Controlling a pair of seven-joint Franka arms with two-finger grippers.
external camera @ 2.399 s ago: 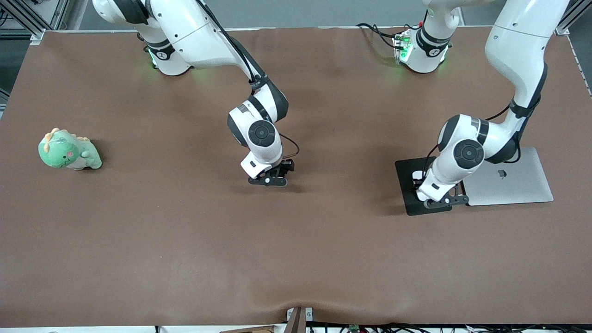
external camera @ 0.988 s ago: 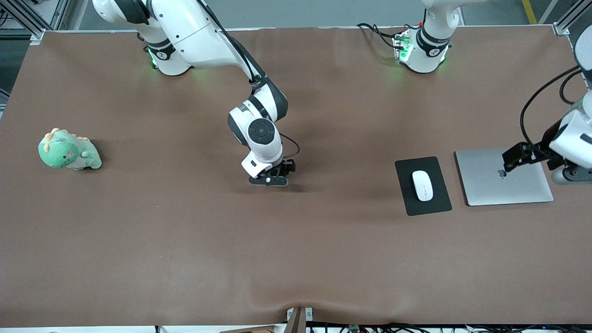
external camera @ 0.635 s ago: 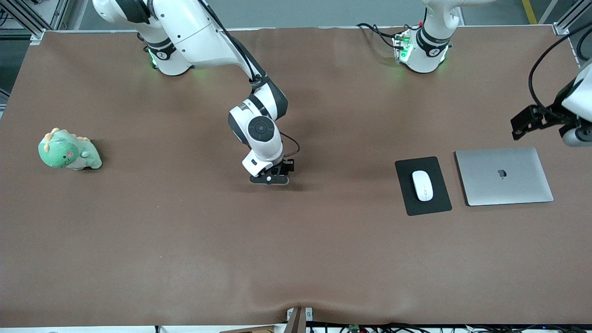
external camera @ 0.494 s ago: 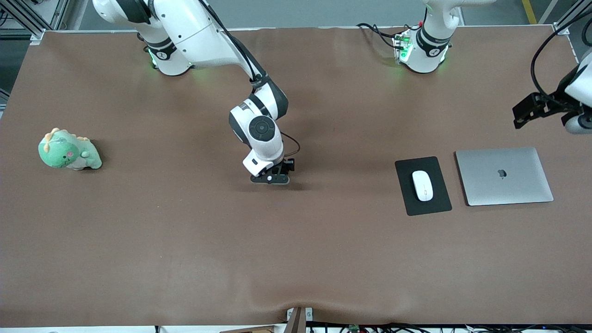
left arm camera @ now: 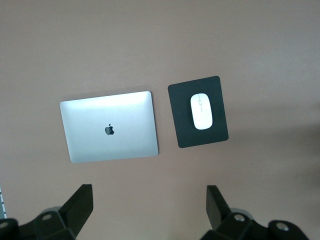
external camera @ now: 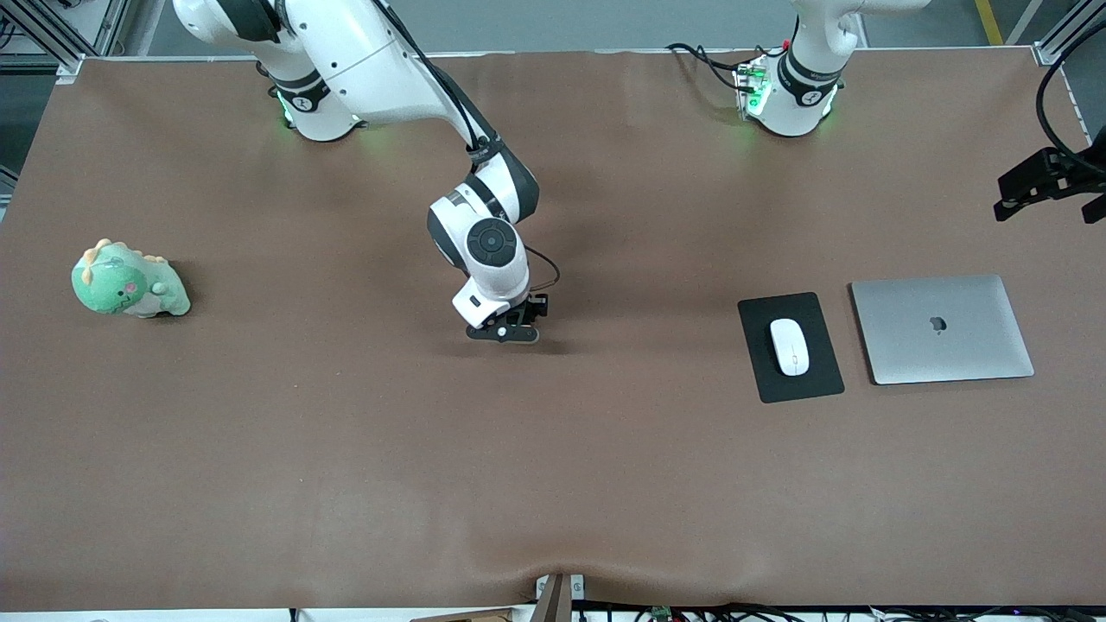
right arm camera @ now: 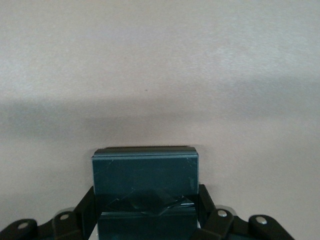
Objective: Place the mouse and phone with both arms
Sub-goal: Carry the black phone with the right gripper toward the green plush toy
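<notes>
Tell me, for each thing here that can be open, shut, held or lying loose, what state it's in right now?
Laptop: lid closed, flat on the table.
Mouse: lying free on the black mouse pad, nothing gripping it.
Phone: clamped in the right gripper, low over the middle of the table.
Left gripper: open, empty, up in the air near the left arm's end of the table.
Toy dinosaur: lying untouched.

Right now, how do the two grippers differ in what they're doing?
The right gripper is low over the table's middle, shut on the phone; the left gripper is open and holds nothing. The left gripper sits high, by the table's edge at its arm's end, looking down on the mouse. Both are black, two-fingered.
</notes>
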